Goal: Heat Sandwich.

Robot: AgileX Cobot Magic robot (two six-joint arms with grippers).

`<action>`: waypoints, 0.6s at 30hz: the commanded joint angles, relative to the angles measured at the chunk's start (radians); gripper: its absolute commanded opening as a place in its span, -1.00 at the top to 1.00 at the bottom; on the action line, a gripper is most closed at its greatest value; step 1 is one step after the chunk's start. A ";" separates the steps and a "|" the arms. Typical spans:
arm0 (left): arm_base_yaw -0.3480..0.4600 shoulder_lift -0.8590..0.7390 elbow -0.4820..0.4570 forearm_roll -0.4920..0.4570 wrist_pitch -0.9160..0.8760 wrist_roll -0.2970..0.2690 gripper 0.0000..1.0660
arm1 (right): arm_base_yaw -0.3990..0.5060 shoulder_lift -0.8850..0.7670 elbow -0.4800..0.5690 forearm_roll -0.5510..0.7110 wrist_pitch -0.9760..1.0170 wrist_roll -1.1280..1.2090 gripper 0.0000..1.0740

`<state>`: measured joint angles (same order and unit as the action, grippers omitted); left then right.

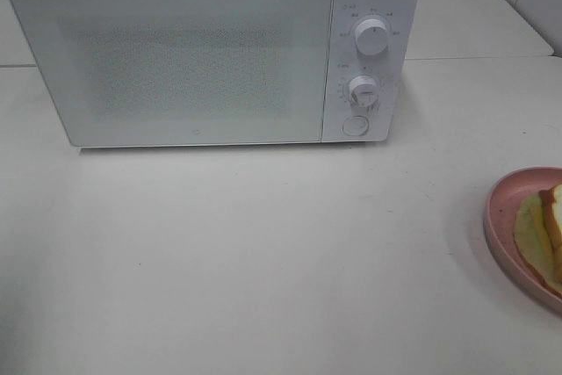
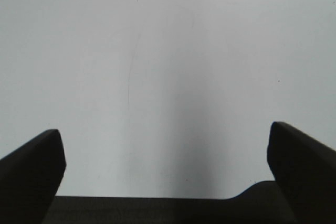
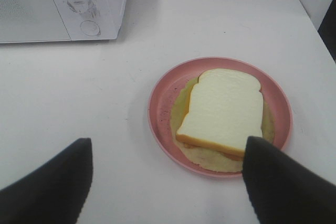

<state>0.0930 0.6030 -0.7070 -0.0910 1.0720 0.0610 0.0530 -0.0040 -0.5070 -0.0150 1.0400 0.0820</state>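
Observation:
The sandwich [image 3: 223, 108], white bread with tan crust over a pale leafy layer, lies on a round pink plate [image 3: 157, 103]. In the exterior high view only part of the sandwich [image 1: 549, 226] and plate [image 1: 505, 208] shows at the right edge. My right gripper [image 3: 168, 141] hovers just short of the plate, open wide, with nothing between its fingers. My left gripper [image 2: 164, 129] is open over bare tabletop. Neither gripper appears in the exterior high view.
A white microwave [image 1: 176, 50] stands at the back of the table with its door closed. Two knobs [image 1: 372, 35] and a round button [image 1: 355, 126] sit on its right panel. Its corner [image 3: 31, 3] lies beyond the plate.

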 commanded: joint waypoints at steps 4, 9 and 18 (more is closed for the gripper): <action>-0.010 -0.221 0.103 -0.012 0.037 0.012 -0.89 | -0.008 -0.027 0.001 0.002 -0.004 -0.013 -0.42; -0.050 -0.329 0.157 -0.015 0.053 0.027 -0.89 | -0.008 -0.027 0.001 0.002 -0.004 -0.013 -0.42; -0.063 -0.558 0.203 0.007 -0.023 0.048 -0.89 | -0.008 -0.027 0.001 0.002 -0.004 -0.013 -0.42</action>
<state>0.0380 0.0850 -0.5170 -0.0900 1.0780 0.1050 0.0530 -0.0040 -0.5070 -0.0150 1.0400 0.0820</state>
